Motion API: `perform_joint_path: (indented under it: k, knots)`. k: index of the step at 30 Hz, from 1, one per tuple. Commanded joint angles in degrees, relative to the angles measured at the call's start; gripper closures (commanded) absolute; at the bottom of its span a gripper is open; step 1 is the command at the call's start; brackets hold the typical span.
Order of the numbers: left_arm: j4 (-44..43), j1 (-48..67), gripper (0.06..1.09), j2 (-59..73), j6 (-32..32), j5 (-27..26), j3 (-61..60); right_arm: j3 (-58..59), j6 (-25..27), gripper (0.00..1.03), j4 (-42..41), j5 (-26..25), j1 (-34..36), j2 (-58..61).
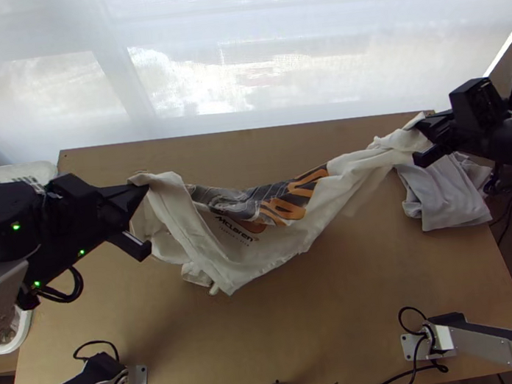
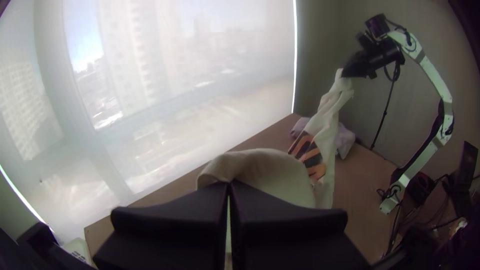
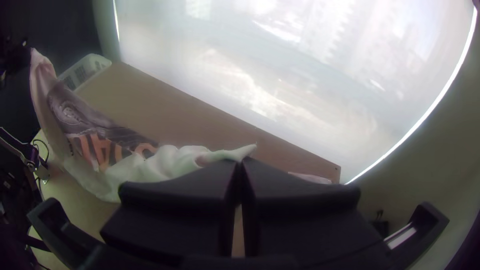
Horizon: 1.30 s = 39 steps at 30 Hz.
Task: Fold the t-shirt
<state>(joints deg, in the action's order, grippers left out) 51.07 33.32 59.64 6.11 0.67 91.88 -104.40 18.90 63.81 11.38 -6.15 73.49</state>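
Observation:
A white t-shirt point(image 1: 282, 222) with a grey and orange print hangs sagging between both grippers above the table. In the top view my left gripper point(image 1: 138, 193) pinches its left end, and in the left wrist view the left gripper point(image 2: 229, 187) has its fingers together on the cloth point(image 2: 265, 170). Toward the table's right side the right gripper point(image 1: 423, 132) holds the other end; in the right wrist view the right gripper point(image 3: 241, 164) is shut on a bunched edge of the shirt point(image 3: 170, 162). The cloth's lower part hangs in loose folds beneath the left gripper.
A folded light-grey cloth point(image 1: 445, 193) lies at the table's right side, below the right gripper. A white plastic basket point(image 1: 24, 329) stands past the left edge. The table point(image 1: 309, 334) has cables along its near edge; a translucent blind point(image 1: 239, 46) hangs behind its far edge.

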Motion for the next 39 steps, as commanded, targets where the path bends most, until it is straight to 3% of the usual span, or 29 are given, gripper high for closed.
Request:
perform_joint_path:
  k: [1, 8, 14, 15, 16, 18, 20, 29, 33, 39]
  knots:
    - [-11.25, -4.84, 1.05, -4.18, 4.26, 0.21, -22.35, 9.04, 0.35, 1.0, -2.2, 0.14, -1.49, 1.83]
    - [-26.46, -11.08, 1.05, -2.33, 5.14, 0.21, -38.17, 20.11, 0.53, 1.0, -2.2, 0.14, -3.34, 0.6]
    - [-33.4, -11.52, 1.04, 0.57, 5.05, 0.21, -46.52, 26.09, 0.62, 1.0, -4.13, 0.14, -3.87, -0.63]
    - [-34.19, -11.88, 0.97, 1.01, 5.05, 0.21, -47.23, 26.62, 0.7, 1.0, -4.57, 0.14, -3.87, -0.63]
    - [-34.55, -12.32, 0.83, 1.62, 5.14, 0.21, -47.75, 27.06, 0.79, 1.0, -4.84, 0.14, -3.87, -0.72]
    - [-34.55, -12.67, 0.44, 3.12, 5.23, 0.21, -48.02, 27.67, 0.88, 1.0, -5.19, 0.14, -3.95, -0.72]
    - [-32.79, -13.02, 0.21, 4.08, 5.23, 0.21, -47.49, 28.11, 0.79, 1.0, -5.72, 0.23, -3.95, -0.72]
    - [-10.46, -5.64, 0.15, -4.09, 5.84, -1.46, -38.09, 28.29, 0.79, 1.0, -6.68, 0.31, -3.87, -0.63]
    - [-1.23, -0.8, 0.15, -5.41, 3.3, -5.85, -36.15, 28.29, 0.7, 1.0, -7.12, 0.31, -3.6, -0.54]
    - [-2.2, 9.13, 0.15, -0.84, -1.28, -5.76, -40.9, 28.46, 0.35, 1.0, -7.65, 0.31, -3.52, -0.72]
